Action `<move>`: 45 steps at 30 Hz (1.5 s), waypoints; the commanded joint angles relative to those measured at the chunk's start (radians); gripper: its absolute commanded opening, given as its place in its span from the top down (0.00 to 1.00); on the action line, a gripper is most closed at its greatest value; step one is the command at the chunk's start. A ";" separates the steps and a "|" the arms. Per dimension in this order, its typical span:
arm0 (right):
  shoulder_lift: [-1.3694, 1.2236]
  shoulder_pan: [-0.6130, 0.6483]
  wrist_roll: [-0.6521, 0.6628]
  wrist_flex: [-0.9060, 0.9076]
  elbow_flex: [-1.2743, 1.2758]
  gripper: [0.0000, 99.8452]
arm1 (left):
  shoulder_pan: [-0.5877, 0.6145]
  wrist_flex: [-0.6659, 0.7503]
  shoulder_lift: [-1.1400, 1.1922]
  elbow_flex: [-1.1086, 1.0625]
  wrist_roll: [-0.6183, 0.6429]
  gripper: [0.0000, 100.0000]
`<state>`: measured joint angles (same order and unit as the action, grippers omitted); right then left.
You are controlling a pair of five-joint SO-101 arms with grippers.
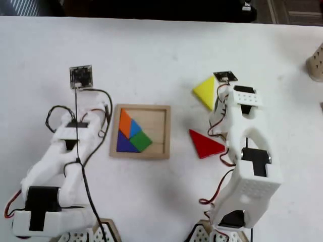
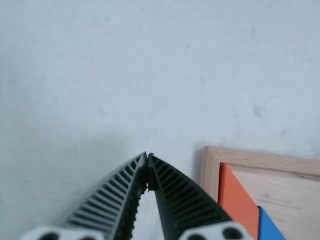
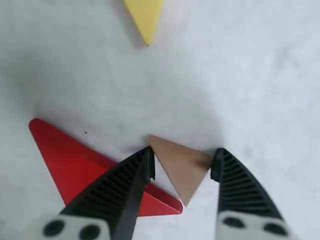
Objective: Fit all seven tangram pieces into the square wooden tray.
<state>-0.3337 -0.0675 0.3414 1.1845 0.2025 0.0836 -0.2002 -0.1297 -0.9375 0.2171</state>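
The square wooden tray lies mid-table with orange, blue, green and purple pieces packed in its left half. My left gripper is shut and empty, just off the tray's corner. To the tray's right lie a red triangle and a yellow triangle. My right gripper is open, with a fingertip at each side corner of a small brown triangle that lies flat on the table beside the red triangle.
The tray's right half is bare wood. A perforated beige object stands at the far right edge. Black and red cables loop beside the left arm. White table stretches behind the tray.
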 commanded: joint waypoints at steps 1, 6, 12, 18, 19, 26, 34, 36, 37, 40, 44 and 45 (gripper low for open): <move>0.004 0.002 0.012 -0.007 -0.005 0.83 | -0.019 0.002 -0.005 0.054 0.006 0.97; 0.002 0.001 0.006 -0.007 -0.005 0.83 | -0.019 0.003 -0.005 0.054 0.006 0.97; 0.008 -0.036 -0.051 -0.015 -0.006 0.83 | -0.019 0.003 -0.005 0.054 0.006 0.97; -0.001 -0.082 -0.124 -0.010 -0.038 0.83 | -0.019 0.003 -0.005 0.054 0.006 0.97; -0.002 -0.084 -0.124 -0.010 -0.038 0.83 | -0.019 0.003 -0.005 0.054 0.006 0.97; -0.002 -0.085 -0.126 -0.010 -0.034 0.89 | -0.019 0.003 -0.005 0.054 0.006 0.97; 0.007 -0.087 -0.143 -0.010 -0.023 0.89 | -0.019 0.003 -0.005 0.055 0.006 0.97; 0.008 -0.093 -0.163 -0.008 -0.025 0.89 | -0.019 0.003 -0.005 0.055 0.006 0.97; 0.008 -0.099 -0.169 -0.008 -0.028 0.89 | -0.019 0.003 -0.005 0.055 0.006 0.97; 0.010 -0.102 -0.173 -0.007 -0.028 0.89 | -0.019 0.003 -0.005 0.055 0.006 0.97; 0.048 -0.102 -0.175 -0.007 0.002 0.89 | -0.019 0.003 -0.005 0.055 0.006 0.97; 0.061 -0.102 -0.175 -0.008 0.014 0.89 | -0.019 0.003 -0.005 0.055 0.006 0.97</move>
<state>-0.3307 -0.1534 0.1741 1.1753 0.2025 0.0836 -0.2002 -0.1297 -0.9375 0.2171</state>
